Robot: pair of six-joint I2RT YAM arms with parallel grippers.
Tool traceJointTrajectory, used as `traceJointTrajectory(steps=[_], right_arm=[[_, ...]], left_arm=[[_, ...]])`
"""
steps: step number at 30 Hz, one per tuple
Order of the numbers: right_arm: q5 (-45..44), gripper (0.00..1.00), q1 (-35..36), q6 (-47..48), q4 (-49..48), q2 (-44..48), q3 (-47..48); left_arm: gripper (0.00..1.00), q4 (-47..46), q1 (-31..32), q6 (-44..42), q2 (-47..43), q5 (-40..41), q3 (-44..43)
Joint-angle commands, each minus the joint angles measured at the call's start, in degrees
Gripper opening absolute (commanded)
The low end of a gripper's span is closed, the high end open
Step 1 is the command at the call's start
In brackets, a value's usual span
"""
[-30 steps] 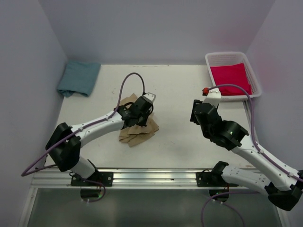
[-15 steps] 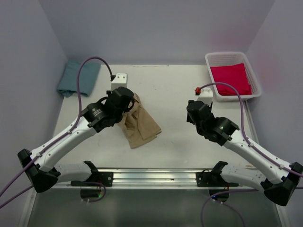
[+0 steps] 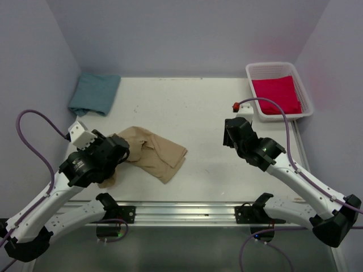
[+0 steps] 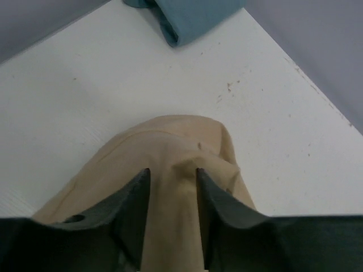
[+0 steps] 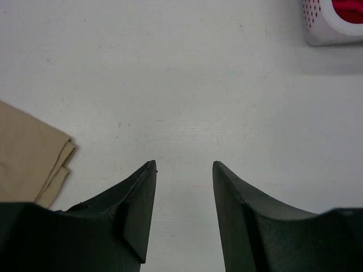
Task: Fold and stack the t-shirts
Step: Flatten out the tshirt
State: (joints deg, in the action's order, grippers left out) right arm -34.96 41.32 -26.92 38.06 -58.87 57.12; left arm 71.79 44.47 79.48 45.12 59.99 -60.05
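Your left gripper (image 4: 172,177) has dragged the tan shirt (image 3: 154,154) toward lower left, now part open above its cloth; hand raised high; right gripper (image 5: 184,168) gapes empty.

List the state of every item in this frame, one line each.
left gripper: part open, empty, above tan shirt
right gripper: open, empty
tan shirt: rumpled, not folded, lying free of left gripper
teal shirt: folded, lying apart at far left
red shirt: lying flat inside basket
basket: upright, holding red shirt

White links (image 3: 48,198), black joints (image 3: 91,161), purple cables (image 3: 264,99), dark hands (image 4: 172,173) (image 5: 184,165).
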Motion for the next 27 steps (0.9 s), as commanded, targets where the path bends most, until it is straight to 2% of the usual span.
traceJointTrajectory(steps=[1,2,5,9,11,12,13,14,15,16,20,21,25,27], right_arm=[[3.1,0.49,-0.3,0.9,-1.9,-0.6,0.2],[3.3,0.50,-0.3,1.0,-1.9,-0.7,0.2],[3.8,0.53,-0.5,1.2,-1.5,-0.6,0.0],[5.3,0.53,-1.5,1.4,-1.3,-0.6,-0.5],[6.5,0.53,-1.8,1.6,-1.3,-0.9,-0.6],[6.9,0.53,-2.0,1.7,-1.3,-1.2,-0.5],[7.6,0.52,-2.1,1.8,-1.6,-1.4,-0.5],[8.2,0.53,-2.2,1.9,-1.8,-1.7,-0.5],[9.8,0.52,-2.5,2.0,-1.9,-2.4,-0.4],[10.7,0.52,-2.6,2.0,-2.2,-2.7,-0.4],[14.6,0.52,-3.5,2.0,-3.9,-4.8,-0.9],[15.3,0.52,-3.6,1.9,-3.9,-5.0,-1.0],[16.7,0.51,-4.1,1.7,-5.1,-5.7,-1.3],[16.7,0.51,-4.2,1.8,-5.2,-5.7,-1.5]], left_arm=[[0.48,3.4,-0.3,13.6,2.9,6.8,1.2],[0.73,3.4,-0.3,14.0,4.3,6.7,1.1],[0.99,3.5,-0.3,14.6,6.4,6.5,-0.4],[1.00,-0.5,-0.3,9.7,6.7,5.7,-2.6],[1.00,-14.1,-0.3,-8.9,6.0,3.1,-1.8],[0.99,-23.7,-0.3,-15.6,6.0,-1.8,-0.5],[0.98,-25.7,-0.3,-23.6,7.1,-4.4,-0.4],[0.97,-26.3,-0.5,-25.6,8.1,-6.4,-0.8],[0.97,-29.5,-0.5,-29.3,9.4,-11.6,-1.1],[0.97,-30.3,-0.5,-37.6,10.8,-14.5,-1.5],[0.92,-20.9,-0.3,-49.7,27.8,-26.0,-8.9],[0.92,-19.9,0.0,-49.7,27.8,-26.9,-9.6],[0.92,-15.5,1.9,-58.4,36.8,-26.1,-12.7],[0.93,-11.9,2.2,-59.7,38.5,-21.5,-14.5]])
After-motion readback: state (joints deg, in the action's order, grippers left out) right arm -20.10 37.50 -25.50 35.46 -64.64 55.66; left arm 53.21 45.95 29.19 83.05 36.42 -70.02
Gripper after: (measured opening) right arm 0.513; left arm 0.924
